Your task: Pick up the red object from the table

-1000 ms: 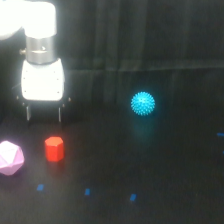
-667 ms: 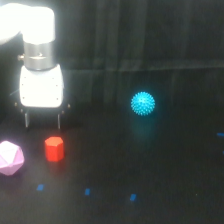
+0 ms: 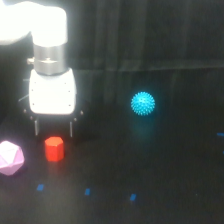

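The red object (image 3: 54,148) is a small red-orange faceted block on the black table (image 3: 160,175), at the exterior view's lower left. My gripper (image 3: 53,128) hangs right above and slightly behind it, its white body over it. Its two thin dark fingers (image 3: 36,127) point down, spread apart, and stand open on either side of the block's top. Nothing is held. The fingertips end just above the block.
A pale pink polyhedron (image 3: 10,158) lies at the left edge, close to the red block. A spiky cyan ball (image 3: 143,103) sits to the right, well apart. Small blue marks (image 3: 87,191) dot the table's front.
The gripper has come down and a little to the exterior view's right, closer over the red block. The block, polyhedron and ball have not moved.
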Tool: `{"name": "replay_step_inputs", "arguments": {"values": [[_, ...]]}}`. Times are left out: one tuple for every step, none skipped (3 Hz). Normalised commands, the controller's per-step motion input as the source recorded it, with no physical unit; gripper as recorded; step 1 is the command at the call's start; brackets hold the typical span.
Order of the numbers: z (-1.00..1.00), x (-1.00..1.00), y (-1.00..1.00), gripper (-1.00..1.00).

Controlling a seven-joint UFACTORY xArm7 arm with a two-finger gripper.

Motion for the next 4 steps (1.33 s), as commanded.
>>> {"name": "replay_step_inputs", "arguments": {"values": [[-0.34,-0.05,-0.9,0.76],[-0.26,-0.31,-0.67,0.48],[-0.38,-0.32,0.27,-0.68],[-0.72,0.4,0.13,-0.62]]}}
